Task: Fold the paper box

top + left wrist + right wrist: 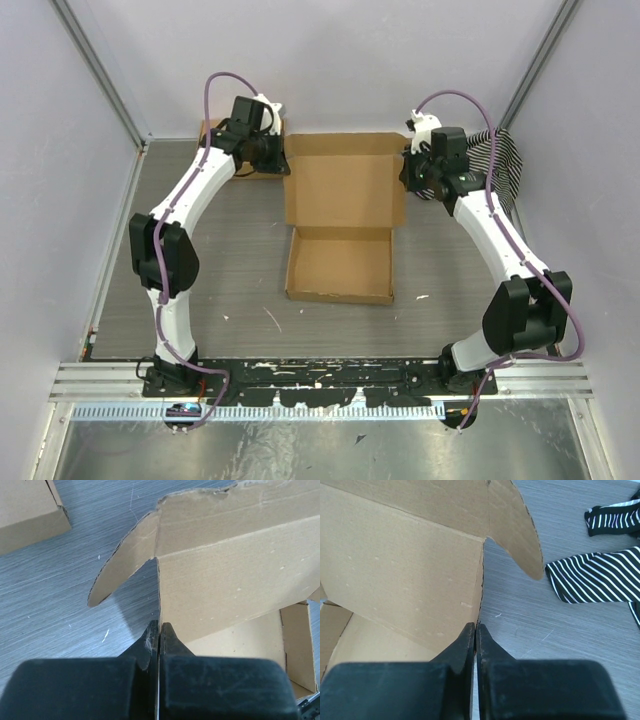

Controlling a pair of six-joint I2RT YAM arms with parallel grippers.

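Two black claws are clenched, each on a side edge of the same card. The left claw [160, 630] has its fingers pressed together, with the thin left edge of the lid panel [235, 575] pinched in the seam between them. The right claw [475, 630] nips the panel's right edge in the same manner.

That panel belongs to the paper box [340, 265], a plain brown corrugated-cardboard die-cut sheet partly set up as a shallow rectangular mailer. Just past the left claw, the rounded left ear flap [125, 565] bends off the panel's corner and throws a shadow on the grey wood-grained bench [230, 280]. The right ear flap [517, 530] curves away likewise.

From above, we see the box's tray with its low walls upright, lying mid-bench between the two arms. The lid panel reaches from the tray's far wall toward the back. How steeply it tilts we cannot tell.

Farther out on the left, a small compact brown cardboard box [25, 510] sits on the bench, apart from the paper box. On the right, a black-and-white striped cloth [600, 577] lies just beyond the right ear flap; whether they touch we cannot tell.
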